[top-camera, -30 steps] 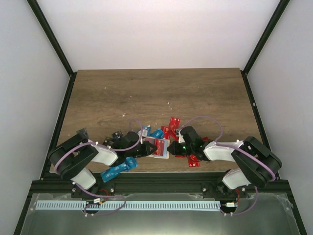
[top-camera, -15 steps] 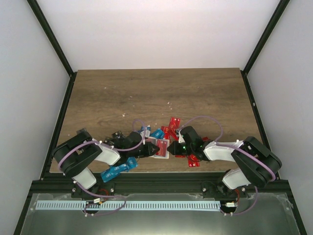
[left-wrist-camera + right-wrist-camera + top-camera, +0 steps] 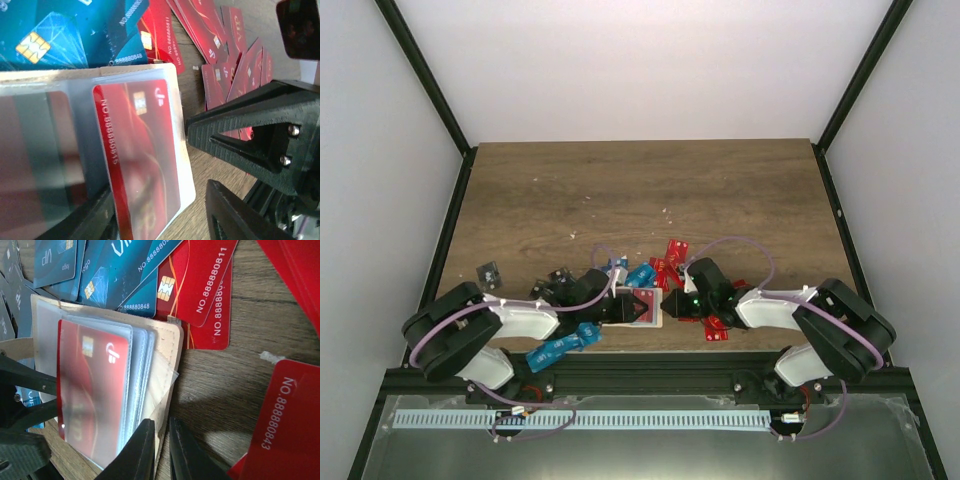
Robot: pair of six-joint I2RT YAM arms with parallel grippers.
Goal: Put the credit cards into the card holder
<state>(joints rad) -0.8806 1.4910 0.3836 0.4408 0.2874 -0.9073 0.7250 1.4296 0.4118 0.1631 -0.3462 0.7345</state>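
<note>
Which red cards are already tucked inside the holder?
The red cards behind the clear sleeves of the beige card holder. The other red cards lie loose on the wooden table.

At frame left in the right wrist view, the pale beige card holder lies on the wooden table, a red plastic card inside it, other credit cards above and lower right.
</note>
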